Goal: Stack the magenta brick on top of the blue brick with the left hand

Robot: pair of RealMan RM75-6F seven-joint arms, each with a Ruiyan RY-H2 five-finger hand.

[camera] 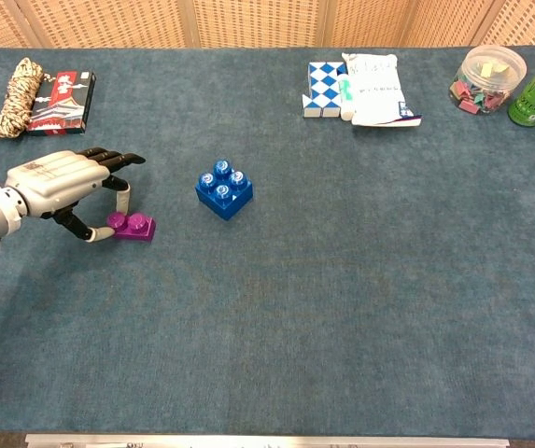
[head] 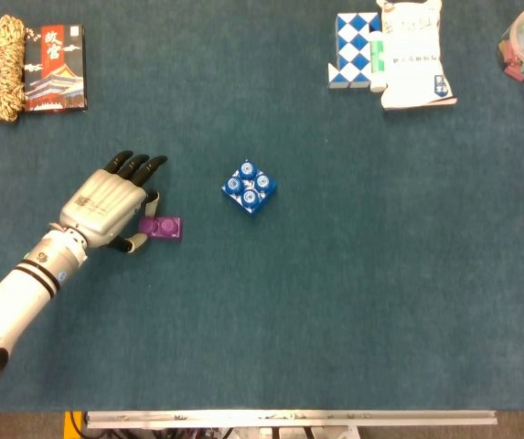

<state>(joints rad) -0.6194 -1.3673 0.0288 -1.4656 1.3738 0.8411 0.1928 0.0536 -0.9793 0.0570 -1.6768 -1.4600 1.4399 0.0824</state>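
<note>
From the head view I see my left hand (head: 111,206) low over the blue table (head: 353,302), fingers stretched forward and apart, its thumb and one fingertip at the near end of the magenta brick (head: 162,228), a small flat two-stud piece lying just right of the hand; I cannot tell whether it is truly pinched. From the chest view the left hand (camera: 57,187) arches over that brick's (camera: 133,227) left end, and the blue brick (camera: 223,189), a chunky four-stud block with pale stud tops, sits well apart to the hand's right and slightly farther away.
</note>
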